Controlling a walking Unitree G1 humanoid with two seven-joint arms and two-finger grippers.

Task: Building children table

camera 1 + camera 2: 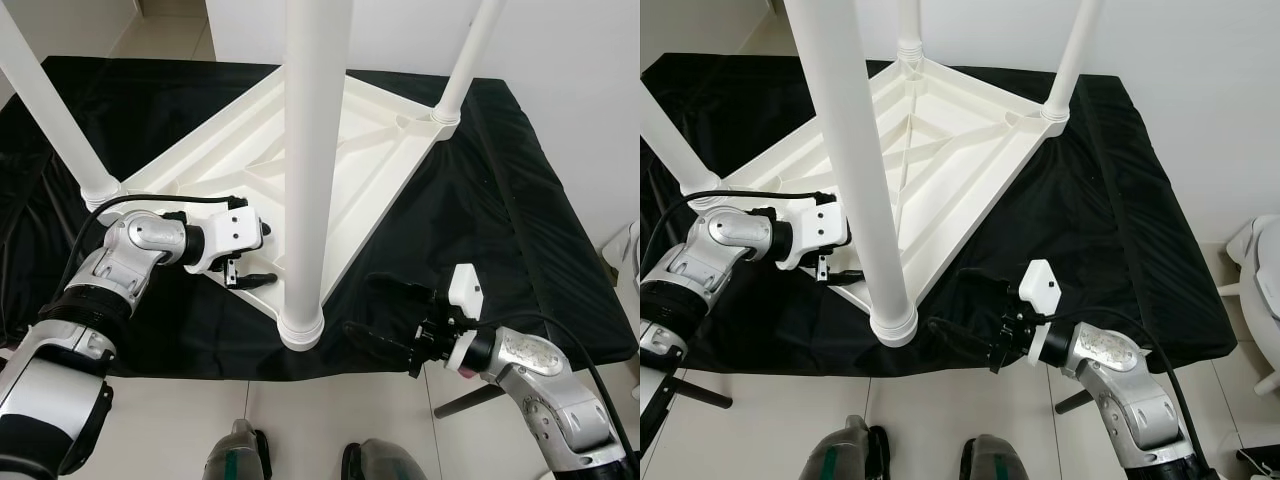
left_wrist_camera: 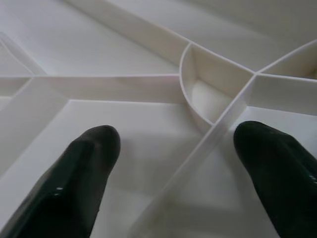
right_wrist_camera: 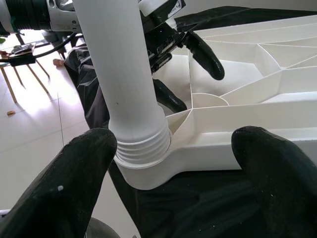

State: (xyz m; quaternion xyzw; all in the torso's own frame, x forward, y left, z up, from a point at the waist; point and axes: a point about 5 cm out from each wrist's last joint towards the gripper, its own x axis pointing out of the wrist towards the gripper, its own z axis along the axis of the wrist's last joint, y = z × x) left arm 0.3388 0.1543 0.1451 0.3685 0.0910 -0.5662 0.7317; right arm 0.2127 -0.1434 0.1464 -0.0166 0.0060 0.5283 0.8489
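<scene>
White leg (image 1: 316, 170) between both open grippers

A black cloth (image 1: 520, 210) covers the counter. The floor (image 1: 170, 420) has pale shiny tiles. A white wall (image 1: 570, 60) stands at 1 o'clock. Wooden chair legs (image 3: 12, 74) stand on sunny floor.

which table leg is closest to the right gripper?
The near-corner leg, the thick one rising past the camera, its threaded base in the corner socket right before the open right gripper. The other legs stand at the left and far corners.
</scene>
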